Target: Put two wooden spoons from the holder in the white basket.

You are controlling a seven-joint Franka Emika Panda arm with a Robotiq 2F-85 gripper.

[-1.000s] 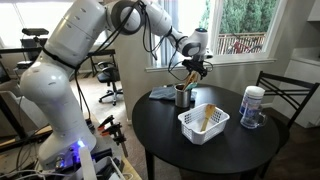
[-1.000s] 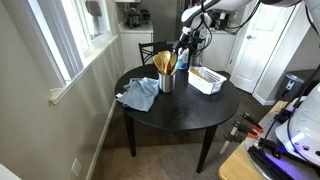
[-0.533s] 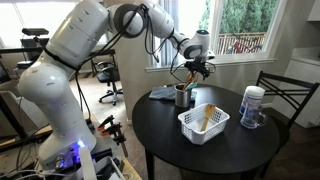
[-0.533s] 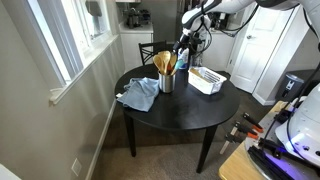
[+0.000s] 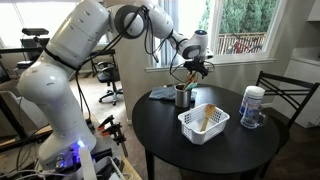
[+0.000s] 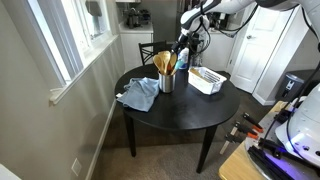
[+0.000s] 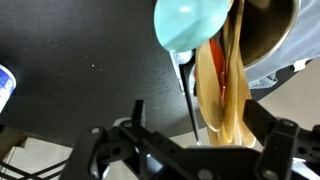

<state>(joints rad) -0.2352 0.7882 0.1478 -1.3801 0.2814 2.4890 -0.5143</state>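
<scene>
You have the holder (image 5: 182, 98), a small shiny silver cylinder, standing upright on the table (image 5: 200, 155) just beside the white basket (image 5: 203, 126). In both exterior views the light-tan wooden spoons (image 6: 164, 62) stand bunched in it, bowls up and fanned a little, rising well above its rim. In the wrist view you see several amber-toned spoons leaning against the holder's inner wall. The basket is rectangular with lattice sides and a flared rim, it sits level on the table, and one wooden spoon (image 5: 208, 117) lies slantwise inside it.
</scene>
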